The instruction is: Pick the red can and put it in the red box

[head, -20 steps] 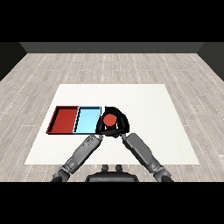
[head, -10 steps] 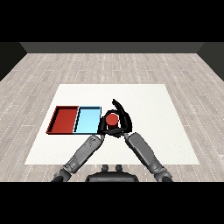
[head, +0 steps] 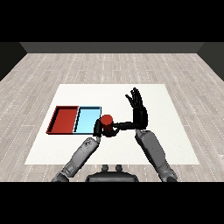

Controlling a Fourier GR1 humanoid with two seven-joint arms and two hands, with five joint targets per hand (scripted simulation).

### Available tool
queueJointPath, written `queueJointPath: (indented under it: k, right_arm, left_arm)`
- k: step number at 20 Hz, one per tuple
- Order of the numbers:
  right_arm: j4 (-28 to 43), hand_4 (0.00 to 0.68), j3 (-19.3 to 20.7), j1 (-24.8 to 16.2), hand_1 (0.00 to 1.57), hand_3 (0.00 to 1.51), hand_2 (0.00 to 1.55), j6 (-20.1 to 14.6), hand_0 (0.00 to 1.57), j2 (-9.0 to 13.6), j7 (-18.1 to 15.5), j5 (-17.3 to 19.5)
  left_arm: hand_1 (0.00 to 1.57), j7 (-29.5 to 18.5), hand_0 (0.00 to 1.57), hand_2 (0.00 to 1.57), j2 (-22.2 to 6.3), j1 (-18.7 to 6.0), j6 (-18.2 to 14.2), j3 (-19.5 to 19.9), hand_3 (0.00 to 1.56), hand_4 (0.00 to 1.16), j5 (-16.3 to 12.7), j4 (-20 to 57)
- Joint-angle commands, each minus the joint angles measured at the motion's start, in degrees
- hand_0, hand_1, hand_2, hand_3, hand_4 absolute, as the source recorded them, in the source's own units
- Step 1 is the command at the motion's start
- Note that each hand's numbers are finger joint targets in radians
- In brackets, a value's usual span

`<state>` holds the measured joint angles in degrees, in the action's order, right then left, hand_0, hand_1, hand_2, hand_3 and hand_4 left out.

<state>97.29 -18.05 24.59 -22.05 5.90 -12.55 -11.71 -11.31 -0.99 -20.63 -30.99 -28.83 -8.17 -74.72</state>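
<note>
my two grey forearms come up from the near edge of the white table, both reaching toward its middle. my left hand sits just this side of the light blue tray's near right corner, and its fingers are curled round the left side of the red can. the can stands upright, its round red top facing up, just beside the right end of the light blue tray and outside it; whether its base touches the table i cannot tell, since my hand hides the lower part.

my right hand is to the right of the can, standing on edge with the fingers straight and spread, pointing away toward the far edge of the table. its thumb stretches out leftward and its tip reaches the can's right side; the fingers themselves are not round the can.

further left, the red tray lies side by side with the light blue one, their long sides touching. both trays show only their own flat floors inside low rims, with the red tray nearer the table's left edge.
</note>
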Motion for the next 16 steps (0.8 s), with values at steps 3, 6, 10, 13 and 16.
queueJointPath:
  k: [3,6,10,13,16]
  right_arm:
    - [13.3,0.000,5.8,-6.2,0.00,0.00,0.00,-0.5,0.00,5.1,7.0,-1.2]
    - [4.5,0.000,12.1,-7.2,0.00,0.00,0.00,5.6,0.00,5.5,-0.4,-5.9]
    - [6.0,0.000,13.3,-16.8,0.00,0.00,0.00,8.9,0.00,6.4,-4.4,-6.8]
    - [0.6,0.000,12.6,-18.0,0.00,0.00,0.00,8.6,0.00,6.1,-6.3,-3.8]
    - [-3.5,0.000,15.0,-18.5,0.00,0.00,0.00,10.5,0.00,7.3,-6.8,-4.2]
  left_arm:
    - [1.57,5.2,1.57,1.57,-4.4,1.9,-0.2,2.2,1.46,1.13,2.5,-7.4]
    - [1.57,2.3,1.57,1.57,-8.1,2.8,4.4,6.4,1.47,1.14,0.8,-7.9]
    - [1.57,7.6,1.57,1.57,-9.2,-0.5,1.7,8.1,1.46,1.11,4.8,-9.0]
    - [1.57,6.6,1.57,1.55,-14.6,4.7,3.3,10.0,1.45,1.11,5.2,-11.7]
    - [1.57,10.4,1.57,1.56,-16.4,0.9,5.1,14.1,1.42,1.12,4.5,-11.0]
